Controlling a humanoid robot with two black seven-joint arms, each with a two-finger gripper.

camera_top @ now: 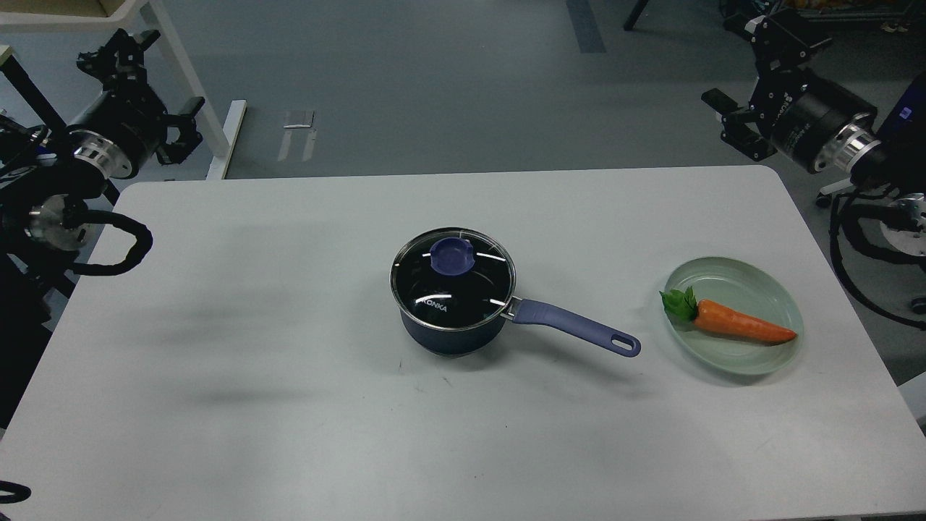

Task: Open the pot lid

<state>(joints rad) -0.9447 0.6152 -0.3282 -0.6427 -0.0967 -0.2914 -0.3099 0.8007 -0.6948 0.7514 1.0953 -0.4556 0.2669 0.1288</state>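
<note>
The pot (452, 329), a small dark navy saucepan, stands at the middle of the white table (289, 405). Its long blue-purple handle (575, 327) points right and toward the near edge. The lid (453, 278), clear glass with a steel rim and white "KONKA" lettering, rests flat on the pot with its blue-purple knob (451, 256) upright. My left gripper (148, 98) hangs off the table's far left corner, far from the pot. Past the far right corner my right gripper (752, 87) is raised. Both are dark, and their fingers are spread wide open.
A pale green plate (752, 362) holding an orange toy carrot (741, 325) with green leaves sits right of the pot handle. White shelf legs (192, 79) stand behind the far left corner. A black cable (123, 250) loops over the table's left edge.
</note>
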